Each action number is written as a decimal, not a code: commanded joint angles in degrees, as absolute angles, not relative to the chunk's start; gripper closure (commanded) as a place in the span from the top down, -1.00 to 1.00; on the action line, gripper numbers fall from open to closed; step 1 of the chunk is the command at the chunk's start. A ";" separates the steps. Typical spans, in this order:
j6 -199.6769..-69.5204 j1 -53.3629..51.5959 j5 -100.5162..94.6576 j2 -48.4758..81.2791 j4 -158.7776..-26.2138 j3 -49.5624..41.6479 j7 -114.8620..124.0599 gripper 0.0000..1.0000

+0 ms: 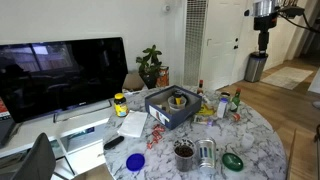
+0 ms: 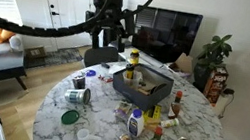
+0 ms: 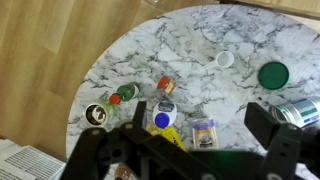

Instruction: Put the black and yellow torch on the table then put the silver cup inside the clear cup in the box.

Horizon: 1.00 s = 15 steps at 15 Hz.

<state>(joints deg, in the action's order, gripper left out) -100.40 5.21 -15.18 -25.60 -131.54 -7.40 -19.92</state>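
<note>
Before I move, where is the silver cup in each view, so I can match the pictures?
Exterior view: the silver cup sits bottom centre, just right of the dark cup.
Exterior view: the silver cup is at mid-left, left of the box.
Wrist view: at the right edge, partly cut off.
Shared landmark: the green lid lies close to it in all three.

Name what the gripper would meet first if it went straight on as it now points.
Likely the small jar on the table, framed between the fingers of the open gripper in the wrist view; it hangs high, so depth is uncertain.
</note>
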 commanded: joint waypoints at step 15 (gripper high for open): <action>-130.96 -0.48 4.98 16.08 -112.25 -0.62 -29.16 1.00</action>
